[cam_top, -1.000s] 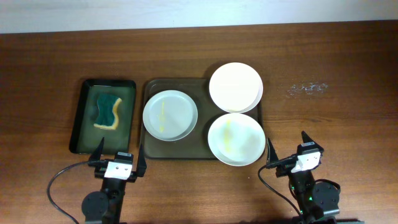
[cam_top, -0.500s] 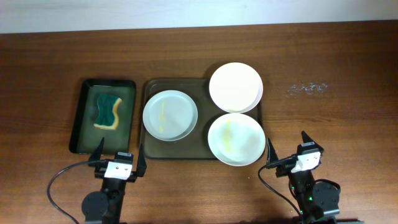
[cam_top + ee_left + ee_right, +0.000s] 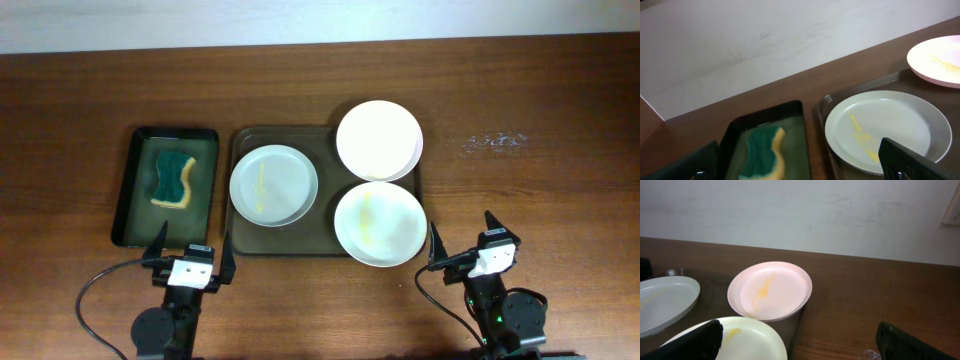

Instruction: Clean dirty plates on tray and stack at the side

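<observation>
Unmoved since before — three plates [image 3: 273, 185] on tray [image 3: 325, 141]

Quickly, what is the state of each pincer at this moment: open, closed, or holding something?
Left pincer: open, holding nothing.
Right pincer: open, holding nothing.

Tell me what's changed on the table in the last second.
Nothing visibly changed. The left gripper and right gripper stay open and empty at the near edge; the plates on the tray and the sponge in the black tray have not moved.
</observation>
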{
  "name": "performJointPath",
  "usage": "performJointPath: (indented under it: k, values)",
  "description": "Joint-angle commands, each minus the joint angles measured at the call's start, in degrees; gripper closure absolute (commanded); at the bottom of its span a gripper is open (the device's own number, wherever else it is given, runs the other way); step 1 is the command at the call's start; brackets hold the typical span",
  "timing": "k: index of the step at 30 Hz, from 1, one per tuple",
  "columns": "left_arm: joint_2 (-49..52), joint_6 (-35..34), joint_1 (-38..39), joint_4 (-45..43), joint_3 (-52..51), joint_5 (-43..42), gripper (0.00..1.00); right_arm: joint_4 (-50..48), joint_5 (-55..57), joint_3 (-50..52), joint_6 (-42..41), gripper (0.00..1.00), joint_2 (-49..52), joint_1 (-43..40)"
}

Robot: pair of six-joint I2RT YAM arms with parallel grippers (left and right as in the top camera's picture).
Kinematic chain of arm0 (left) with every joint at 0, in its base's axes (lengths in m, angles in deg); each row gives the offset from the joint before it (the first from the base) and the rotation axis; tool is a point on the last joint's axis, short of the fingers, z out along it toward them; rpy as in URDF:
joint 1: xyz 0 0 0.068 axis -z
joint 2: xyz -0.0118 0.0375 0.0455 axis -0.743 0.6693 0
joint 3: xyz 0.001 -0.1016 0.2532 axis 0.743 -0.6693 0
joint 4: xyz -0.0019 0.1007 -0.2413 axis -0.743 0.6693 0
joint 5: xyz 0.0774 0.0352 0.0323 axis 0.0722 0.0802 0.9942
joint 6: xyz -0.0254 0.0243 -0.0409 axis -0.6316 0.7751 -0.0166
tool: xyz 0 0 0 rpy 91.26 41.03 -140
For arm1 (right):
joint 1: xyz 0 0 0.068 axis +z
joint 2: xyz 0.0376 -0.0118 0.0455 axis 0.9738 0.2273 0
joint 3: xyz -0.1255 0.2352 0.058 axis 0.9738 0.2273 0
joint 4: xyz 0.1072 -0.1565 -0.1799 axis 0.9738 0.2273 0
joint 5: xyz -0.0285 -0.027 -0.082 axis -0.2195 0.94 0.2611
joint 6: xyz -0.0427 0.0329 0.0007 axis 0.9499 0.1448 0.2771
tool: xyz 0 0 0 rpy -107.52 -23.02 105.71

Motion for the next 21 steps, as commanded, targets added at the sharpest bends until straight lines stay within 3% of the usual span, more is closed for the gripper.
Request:
performJointPath:
  k: [1, 8, 11, 21]
  values:
    - [-0.5, 0.9, 0.2, 0.4, -0.1, 0.5, 0.00, 0.3, -0.3, 0.3, -0.4, 0.02, -0.2, -0.3]
    - [-0.5, 0.9, 0.2, 0.4, -0.1, 0.9, 0.01, 0.2, -0.3, 0.3, -0.4, 0.02, -0.2, -0.3]
    - [-0.5, 1.1, 0.2, 0.8, -0.1, 7.5, 0.01, 0.3, 0.3, 0.3, -0.4, 0.02, -0.2, -0.3]
    - [-0.5, 1.1, 0.2, 0.1, -0.1, 6.4, 0.01, 0.2, 0.3, 0.3, -0.4, 0.02, -0.2, -0.3]
